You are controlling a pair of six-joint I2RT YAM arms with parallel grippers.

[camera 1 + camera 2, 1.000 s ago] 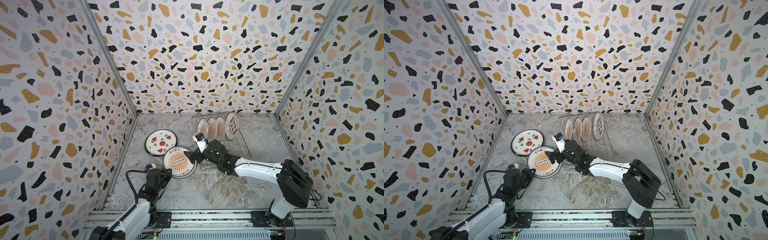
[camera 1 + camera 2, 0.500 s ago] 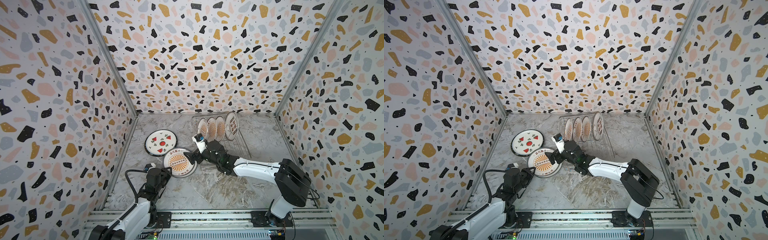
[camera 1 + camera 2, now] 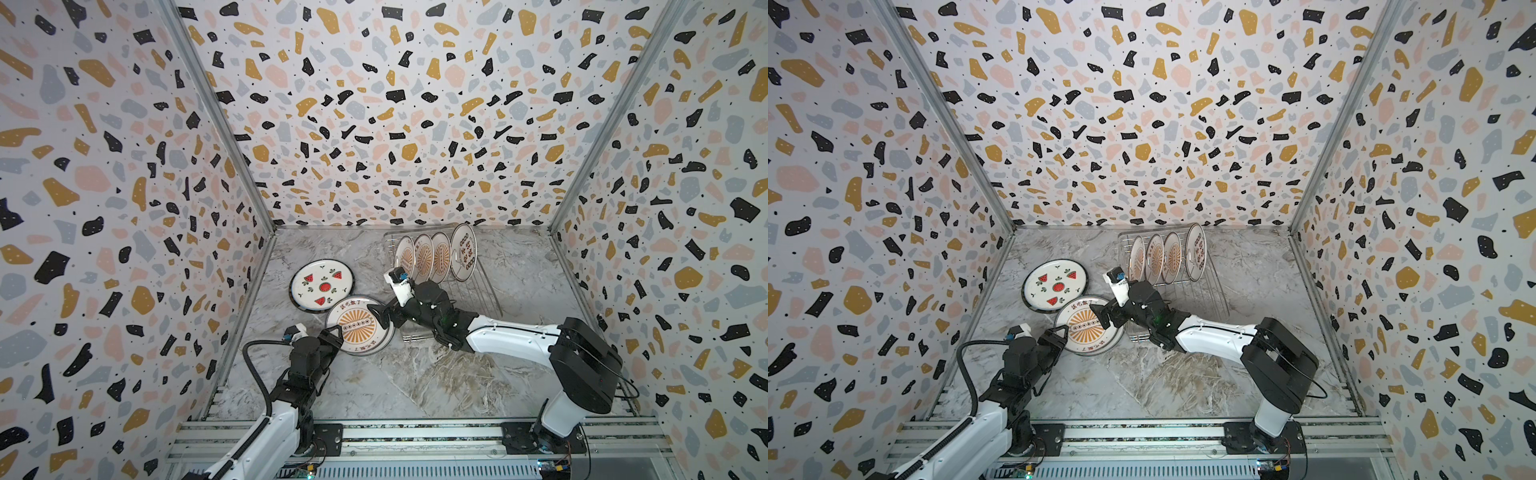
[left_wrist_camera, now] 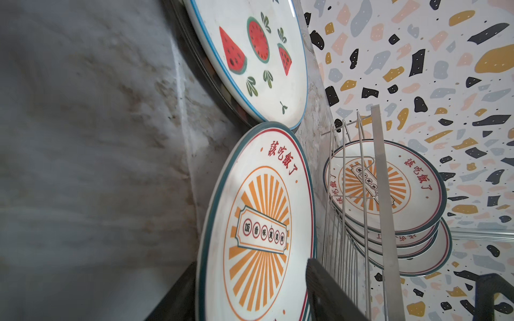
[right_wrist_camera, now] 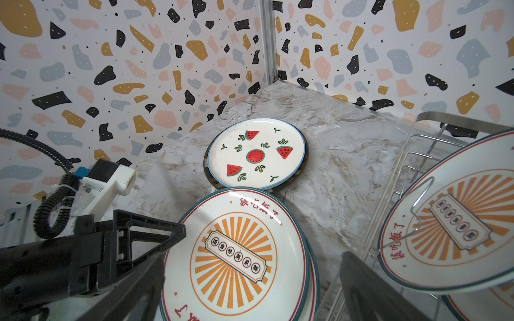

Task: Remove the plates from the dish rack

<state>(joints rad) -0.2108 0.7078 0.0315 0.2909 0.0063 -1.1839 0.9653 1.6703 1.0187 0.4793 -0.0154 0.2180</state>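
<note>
The wire dish rack (image 3: 469,291) (image 3: 1200,286) stands at the back with several sunburst plates (image 3: 441,254) (image 3: 1172,257) upright in it. A watermelon plate (image 3: 323,284) (image 5: 256,154) lies flat to its left. In front of that lies a short stack topped by a sunburst plate (image 3: 359,326) (image 3: 1090,330) (image 4: 258,222) (image 5: 236,255). My left gripper (image 3: 333,334) (image 4: 250,278) is open, its fingers either side of that plate's near-left rim. My right gripper (image 3: 380,316) (image 5: 253,264) hangs wide open over the stack's right edge, holding nothing.
Terrazzo-patterned walls close in the marble floor (image 3: 415,374) on three sides. The left wall runs close beside the flat plates. A metal rail (image 3: 415,432) crosses the front, where both arm bases are mounted. The left arm's black cable (image 3: 253,365) loops near the left wall.
My left gripper's jaws have spread apart at the sunburst plate's rim, which now rests on the stack. The right arm has barely shifted and stays open.
</note>
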